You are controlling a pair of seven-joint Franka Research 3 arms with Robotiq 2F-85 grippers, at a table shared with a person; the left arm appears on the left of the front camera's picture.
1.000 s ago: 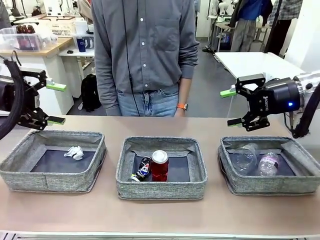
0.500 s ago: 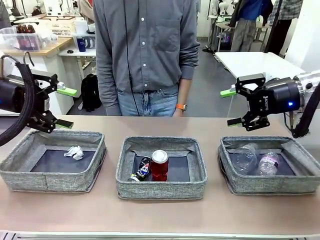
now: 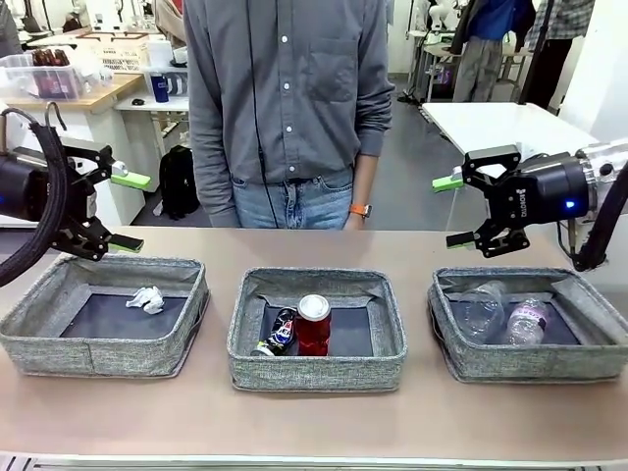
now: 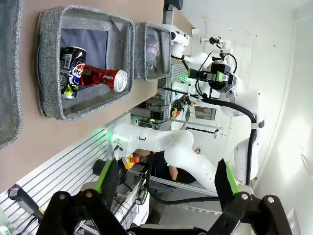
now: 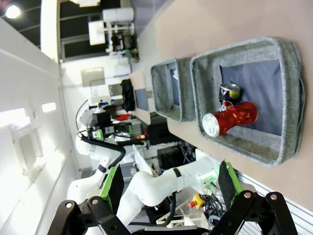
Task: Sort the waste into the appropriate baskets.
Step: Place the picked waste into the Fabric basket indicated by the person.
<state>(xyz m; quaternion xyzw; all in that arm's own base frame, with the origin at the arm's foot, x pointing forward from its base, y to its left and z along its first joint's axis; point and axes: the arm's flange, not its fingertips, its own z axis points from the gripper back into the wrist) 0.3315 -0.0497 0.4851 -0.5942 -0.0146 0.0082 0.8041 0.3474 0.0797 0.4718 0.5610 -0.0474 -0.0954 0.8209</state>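
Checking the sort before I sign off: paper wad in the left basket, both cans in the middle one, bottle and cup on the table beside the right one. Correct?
Not quite. The front view shows the clear plastic bottle and clear plastic cup inside the right basket, not beside it. The rest stands.

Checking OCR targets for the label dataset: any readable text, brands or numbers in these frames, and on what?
"ROBOTIQ", faint, on the right gripper body.
Crushed can: red, white and blue logo, no legible letters.
Plastic bottle: pink label, print too small.
Red can: no legible print.
Left gripper: nothing readable.
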